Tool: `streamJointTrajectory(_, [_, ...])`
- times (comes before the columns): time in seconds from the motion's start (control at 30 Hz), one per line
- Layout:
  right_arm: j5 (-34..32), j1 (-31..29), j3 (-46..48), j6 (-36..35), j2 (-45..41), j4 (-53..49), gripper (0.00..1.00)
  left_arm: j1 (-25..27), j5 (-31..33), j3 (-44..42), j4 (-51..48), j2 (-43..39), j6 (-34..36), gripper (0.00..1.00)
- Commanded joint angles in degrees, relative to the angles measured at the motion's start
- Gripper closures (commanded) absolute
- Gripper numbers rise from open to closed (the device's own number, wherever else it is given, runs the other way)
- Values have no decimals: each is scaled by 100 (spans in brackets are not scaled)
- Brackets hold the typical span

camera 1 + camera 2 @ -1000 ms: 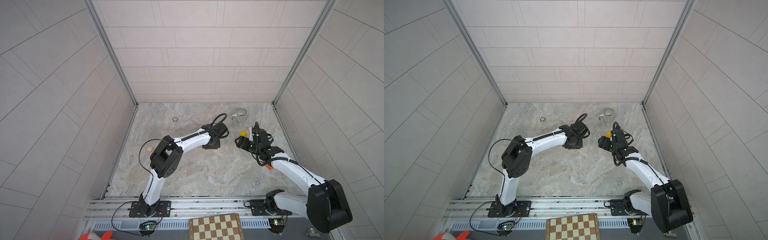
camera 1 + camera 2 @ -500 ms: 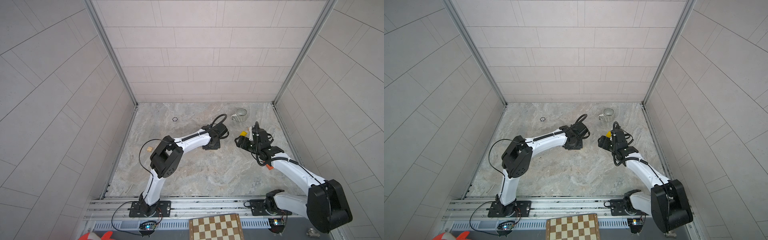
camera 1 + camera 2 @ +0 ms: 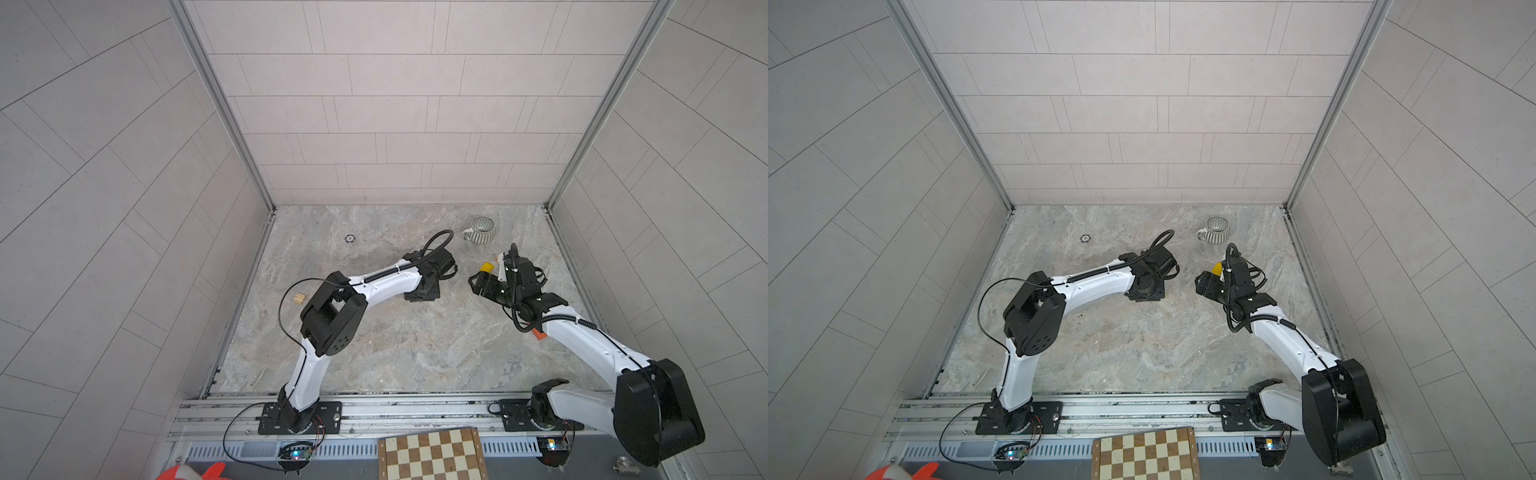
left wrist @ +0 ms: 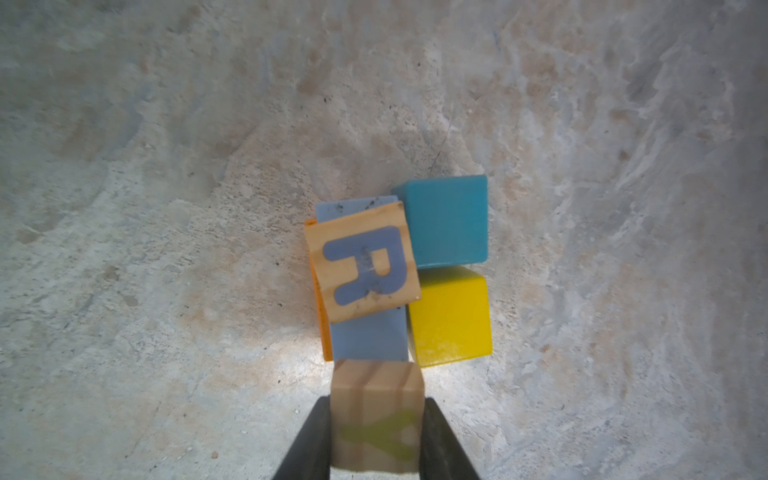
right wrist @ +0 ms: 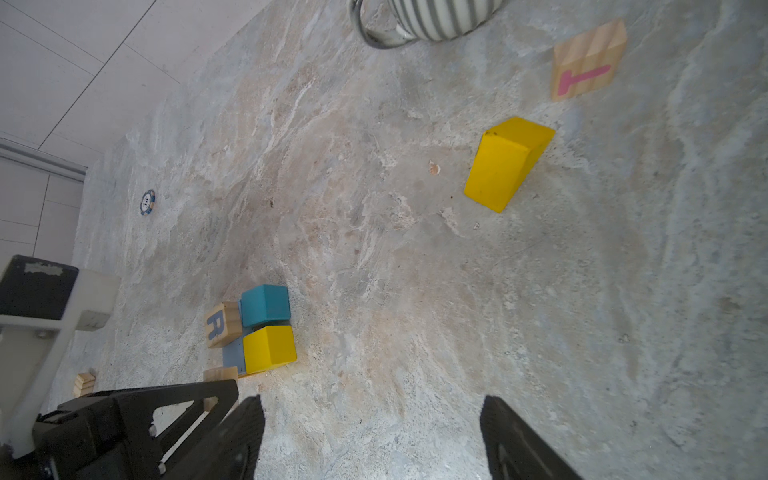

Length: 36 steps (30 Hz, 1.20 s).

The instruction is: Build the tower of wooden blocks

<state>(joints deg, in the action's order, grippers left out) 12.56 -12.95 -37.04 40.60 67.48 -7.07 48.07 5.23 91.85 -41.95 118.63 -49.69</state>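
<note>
In the left wrist view my left gripper is shut on a natural wood cube with a green letter, held just above the tower. The tower has a lettered R cube on a pale blue flat block over an orange piece. A teal cube and a yellow cube sit against it. In both top views the left gripper hides the tower. My right gripper is open and empty; a yellow block and a T cube lie on the floor ahead of it.
A striped mug stands at the back right, beyond the yellow block. A small wood block lies at the far left and an orange block under the right arm. A poker chip and a chessboard also show.
</note>
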Motion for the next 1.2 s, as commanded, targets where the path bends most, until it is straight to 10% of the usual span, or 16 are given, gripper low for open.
streamJointTrajectory(0.0, [-13,29,82,80,-102,33,17,-53,13,117,-131,-9,12,72])
streamJointTrajectory(1.17, [68,29,121,113,-122,228,16,-9,-5,237,-298,38,-19,72])
